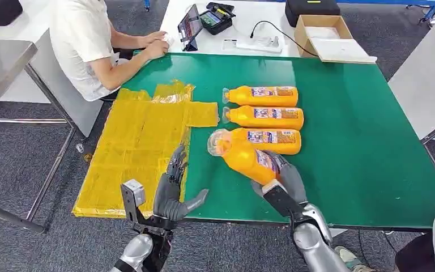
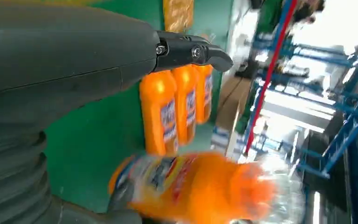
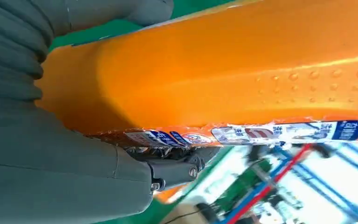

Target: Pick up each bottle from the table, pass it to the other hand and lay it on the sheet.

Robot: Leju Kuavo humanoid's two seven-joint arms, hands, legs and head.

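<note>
3 bottles (image 1: 265, 117) lie beside held bottle (image 1: 243, 156).

We see orange bottles (image 1: 263, 96) with blue-and-white labels on the green table (image 1: 362, 141), beside a yellow sheet (image 1: 136, 141).

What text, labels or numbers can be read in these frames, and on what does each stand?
No text can be read.
Held bottle in the right hand: its blue and white label shows characters, too blurred to read.
Three bottles on the table: labels too small to read.
Tablet screen: too small to read.
</note>
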